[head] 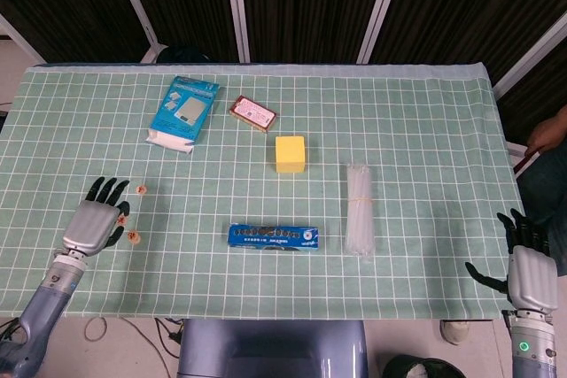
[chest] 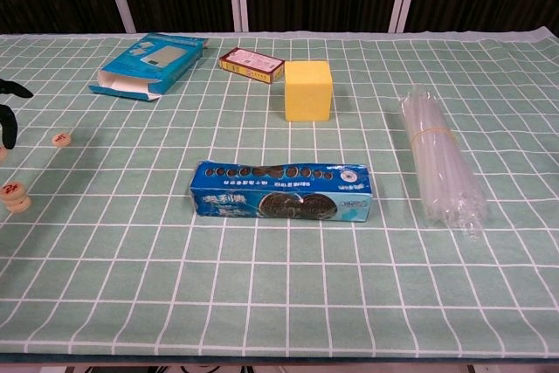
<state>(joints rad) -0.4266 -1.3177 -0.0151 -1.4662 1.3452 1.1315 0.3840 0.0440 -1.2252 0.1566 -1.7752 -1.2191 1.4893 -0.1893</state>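
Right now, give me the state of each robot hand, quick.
Left robot hand: partly open, fingers spread, holding a small wooden disc, beside the other discs.
Right robot hand: open, fingers apart, empty, off the table's right edge.
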